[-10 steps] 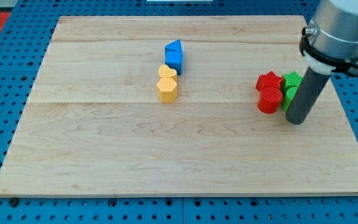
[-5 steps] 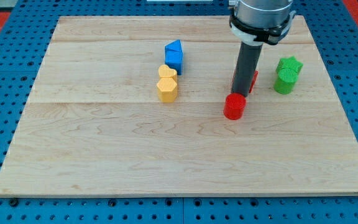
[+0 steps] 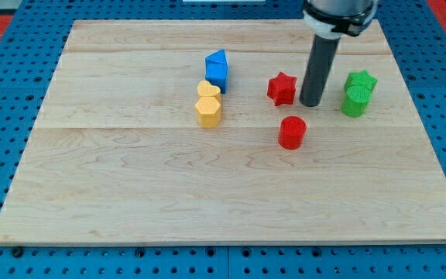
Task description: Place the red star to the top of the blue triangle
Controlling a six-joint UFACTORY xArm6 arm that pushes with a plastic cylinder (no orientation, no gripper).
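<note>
the red star is sitting on the pale wooden board, well to the view's right of the blue triangle. my tip is resting just right of the star; it is a plain dark rod with no jaws, holding nothing. a red cylinder, glossy green blocks and yellow blocks are lying around. no writing is showing.

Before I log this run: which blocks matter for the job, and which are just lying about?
Job:
red star
blue triangle
my tip, just right of the star

Lying about:
red cylinder
green blocks
yellow blocks
</note>
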